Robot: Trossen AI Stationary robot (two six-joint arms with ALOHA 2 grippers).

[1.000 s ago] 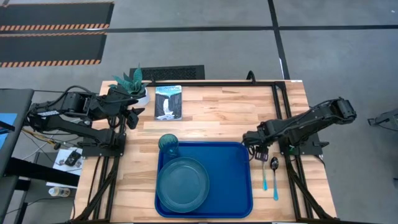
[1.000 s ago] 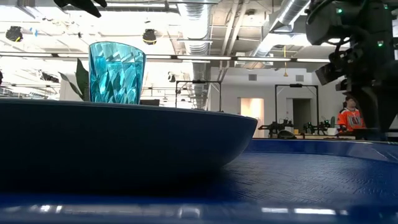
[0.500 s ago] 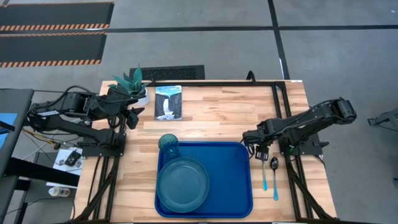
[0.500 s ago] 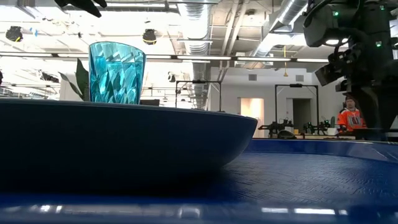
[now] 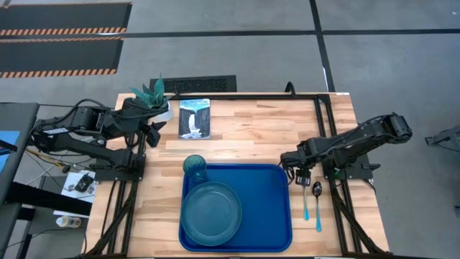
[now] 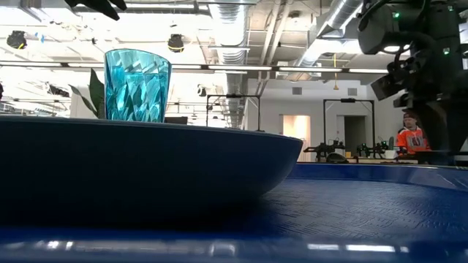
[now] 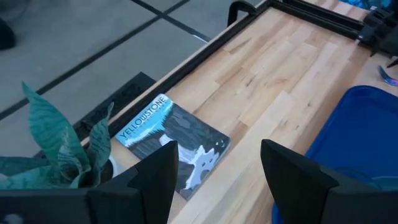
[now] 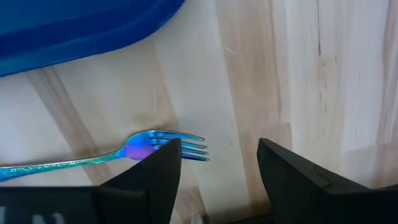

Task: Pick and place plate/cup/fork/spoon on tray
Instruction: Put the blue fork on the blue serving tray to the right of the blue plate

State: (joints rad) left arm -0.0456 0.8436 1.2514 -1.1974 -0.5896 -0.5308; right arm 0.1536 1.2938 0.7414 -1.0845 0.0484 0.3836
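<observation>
The royal-blue tray (image 5: 273, 216) lies at the table's near middle. The teal plate (image 5: 210, 213) rests flat in its near left part, and the teal cup (image 5: 195, 167) stands upright at its far left corner. The fork (image 5: 305, 203) and the spoon (image 5: 318, 206) lie flat on the wood just right of the tray. My right gripper (image 5: 298, 175) is open over the fork's tines (image 8: 185, 147), one finger (image 8: 158, 171) by the fork's neck, the other (image 8: 292, 174) beyond the tines. My left gripper (image 5: 152, 134) is open and empty by the plant.
A white pot with a green plant (image 5: 152, 97) and a small printed booklet (image 5: 194, 118) sit at the table's far left. A black frame rail (image 5: 327, 137) runs along the table's right side next to my right arm. A person in orange (image 6: 414, 137) stands far off in the room.
</observation>
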